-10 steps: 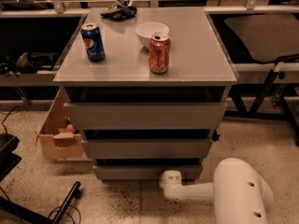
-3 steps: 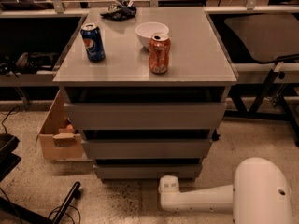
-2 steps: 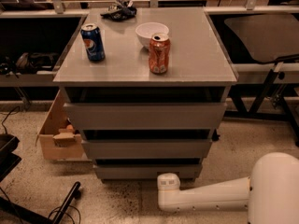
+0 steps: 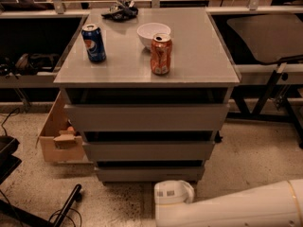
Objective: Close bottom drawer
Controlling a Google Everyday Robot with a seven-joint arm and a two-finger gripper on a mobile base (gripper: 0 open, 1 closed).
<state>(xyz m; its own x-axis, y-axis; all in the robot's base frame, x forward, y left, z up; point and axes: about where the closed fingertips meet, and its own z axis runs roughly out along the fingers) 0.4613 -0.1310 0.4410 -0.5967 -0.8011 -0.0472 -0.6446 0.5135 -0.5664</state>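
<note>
The bottom drawer [image 4: 149,173] is the lowest and narrowest of three grey drawers in the cabinet [image 4: 147,67]. Its slim front panel sits just under the middle drawer [image 4: 148,151], with a dark gap above it, and its interior is hidden. The top drawer [image 4: 146,117] is the widest. My gripper [image 4: 173,192] is at the end of the white arm [image 4: 236,209], raised well above the floor, in view just below the right half of the bottom drawer's front. I cannot tell whether it touches the panel.
On the cabinet top stand a blue soda can [image 4: 94,42], an orange soda can [image 4: 161,54], a white bowl [image 4: 153,33] and a dark bundle [image 4: 120,10]. An open cardboard box [image 4: 59,135] sits left of the cabinet. Black cables and a stand [image 4: 66,207] lie at the lower left. A desk frame [image 4: 272,86] is on the right.
The thick part of my arm has drawn back to the right and lower in view. The gripper end has risen. The drawers look unchanged.
</note>
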